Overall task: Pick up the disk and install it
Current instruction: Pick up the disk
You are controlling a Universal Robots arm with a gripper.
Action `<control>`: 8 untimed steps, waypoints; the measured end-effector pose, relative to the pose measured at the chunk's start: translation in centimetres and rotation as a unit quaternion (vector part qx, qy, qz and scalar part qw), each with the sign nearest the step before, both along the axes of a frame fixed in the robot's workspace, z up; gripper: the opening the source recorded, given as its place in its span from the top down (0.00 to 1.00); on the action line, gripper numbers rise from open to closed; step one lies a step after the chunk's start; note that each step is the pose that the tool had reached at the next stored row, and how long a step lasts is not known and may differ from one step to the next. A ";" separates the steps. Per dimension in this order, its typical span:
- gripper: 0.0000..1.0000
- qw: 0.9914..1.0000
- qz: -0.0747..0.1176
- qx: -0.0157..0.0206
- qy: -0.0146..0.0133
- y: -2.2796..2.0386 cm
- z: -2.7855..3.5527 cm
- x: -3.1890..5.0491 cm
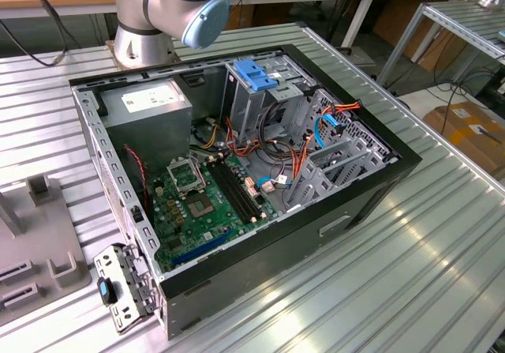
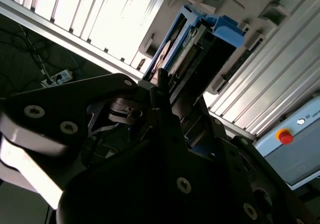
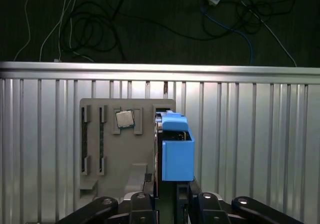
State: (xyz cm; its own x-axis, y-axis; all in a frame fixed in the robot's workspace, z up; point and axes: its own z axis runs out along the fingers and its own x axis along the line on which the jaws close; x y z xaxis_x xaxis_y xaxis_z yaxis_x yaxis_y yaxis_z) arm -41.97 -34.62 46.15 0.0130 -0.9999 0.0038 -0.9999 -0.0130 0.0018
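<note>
"So, where is the disk (image 3: 177,151) (image 2: 197,43)?"

"Held in the gripper, in the air above a grey holder (image 3: 127,154), which lies on the ribbed metal tabletop (image 3: 250,149). Both wrist views show its blue plastic carrier, with silver metal just beside the blue."

"And the hand?"

"The hand (image 3: 174,199) is dark. In the first wrist view it sits right at the disk's near end, black linkages spreading to either side. It is clamped on the disk."

"Anything on the holder?"

"A small square chip (image 3: 124,119) rests in a recess, not touching the disk. Past the tabletop's edge, loose cables (image 3: 100,28) lie on a dark floor."

"And the computer?"

"In the exterior view an open black computer case (image 1: 339,219) lies on the tabletop, open side up. Inside are a green motherboard (image 1: 201,203), a grey power-supply box (image 1: 146,104) with a white sticker, and a metal drive cage topped by a blue latch (image 1: 255,74). The arm's silver base (image 1: 146,29) stands just beyond the case — near the power-supply corner."
</note>
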 end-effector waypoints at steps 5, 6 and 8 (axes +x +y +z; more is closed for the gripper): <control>0.65 1.000 0.000 0.000 0.000 0.00 0.25 0.00; 0.65 1.000 0.000 0.000 0.000 0.00 0.25 0.00; 0.65 1.000 0.000 0.000 0.000 0.00 0.25 0.00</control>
